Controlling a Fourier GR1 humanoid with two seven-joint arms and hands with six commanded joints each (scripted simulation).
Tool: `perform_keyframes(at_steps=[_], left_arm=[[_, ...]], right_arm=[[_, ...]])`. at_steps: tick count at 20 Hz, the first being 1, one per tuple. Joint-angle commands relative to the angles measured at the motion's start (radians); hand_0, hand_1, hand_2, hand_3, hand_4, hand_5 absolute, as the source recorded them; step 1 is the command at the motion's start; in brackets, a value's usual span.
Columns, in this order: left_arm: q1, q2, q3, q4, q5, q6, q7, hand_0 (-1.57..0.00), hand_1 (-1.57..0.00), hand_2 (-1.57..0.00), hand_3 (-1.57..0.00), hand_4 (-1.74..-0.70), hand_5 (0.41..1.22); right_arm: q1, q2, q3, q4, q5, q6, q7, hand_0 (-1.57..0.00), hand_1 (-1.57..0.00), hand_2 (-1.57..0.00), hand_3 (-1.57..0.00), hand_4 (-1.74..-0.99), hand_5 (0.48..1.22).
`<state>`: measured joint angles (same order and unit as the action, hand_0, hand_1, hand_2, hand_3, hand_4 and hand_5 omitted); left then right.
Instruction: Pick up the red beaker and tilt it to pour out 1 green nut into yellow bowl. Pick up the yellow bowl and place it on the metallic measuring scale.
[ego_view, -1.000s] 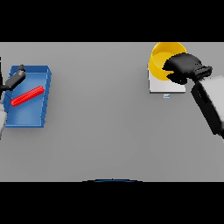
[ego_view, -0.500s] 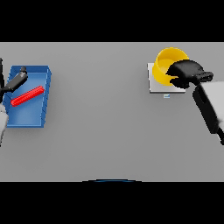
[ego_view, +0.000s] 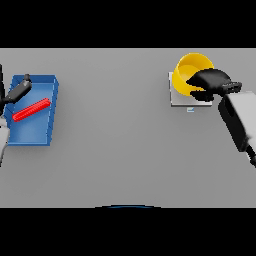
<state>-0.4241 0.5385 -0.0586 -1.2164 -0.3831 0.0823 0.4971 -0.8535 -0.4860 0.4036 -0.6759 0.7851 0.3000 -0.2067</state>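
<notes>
Plain grey table (ego_view: 125, 150) filling the view, nothing of the room past its edges. Far right: yellow bowl (ego_view: 192, 67) sitting on the metallic scale (ego_view: 175, 97), a pale square plate. Right hand (ego_view: 212, 82) at the bowl's near-right rim, dark fingers curled around it, arm coming in from the right edge. Far left: blue tray (ego_view: 47, 85) with a red beaker (ego_view: 31, 110) lying on its side inside. Left hand (ego_view: 17, 91) over the tray's far-left corner, apart from the beaker; cannot tell how far open.
</notes>
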Motion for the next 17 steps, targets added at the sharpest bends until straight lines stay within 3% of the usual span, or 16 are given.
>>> perform_keyframes(at_steps=[1, 4, 7, 11, 17], left_arm=[[-0.006, 0.004, 0.003, 0.003, -0.002, 0.001, 0.005, 0.00, 0.00, 0.00, 0.00, -0.72, 0.667], [-0.010, -0.001, 0.004, 0.026, 0.002, 0.003, -0.017, 0.00, 0.00, 0.00, 0.00, -0.72, 0.663], [-0.006, -0.004, 0.003, 0.027, 0.000, 0.005, -0.011, 0.00, 0.00, 0.00, 0.00, -0.72, 0.664], [-0.007, -0.006, 0.000, 0.032, -0.004, 0.010, -0.028, 0.00, 0.00, 0.00, 0.00, -0.73, 0.665], [-0.011, -0.001, 0.004, 0.026, 0.001, 0.002, -0.010, 0.00, 0.00, 0.00, 0.00, -0.73, 0.665]], right_arm=[[-0.010, -0.003, 0.010, 0.012, 0.013, 0.004, -0.004, -0.79, -0.71, -0.78, -0.72, -1.609, 1.029], [-0.019, 0.001, 0.034, 0.033, 0.036, 0.003, -0.026, -0.41, -0.36, -0.46, -0.55, -1.567, 0.929], [-0.023, -0.006, 0.040, 0.037, 0.041, -0.002, -0.063, -0.21, -0.18, -0.24, -0.43, -1.552, 0.876], [-0.015, -0.004, 0.030, 0.032, 0.029, -0.012, -0.075, -0.08, -0.07, -0.10, -0.30, -1.530, 0.809], [-0.021, -0.001, 0.022, 0.059, 0.027, 0.008, -0.036, -0.02, -0.02, -0.03, -0.15, -1.478, 0.738]])
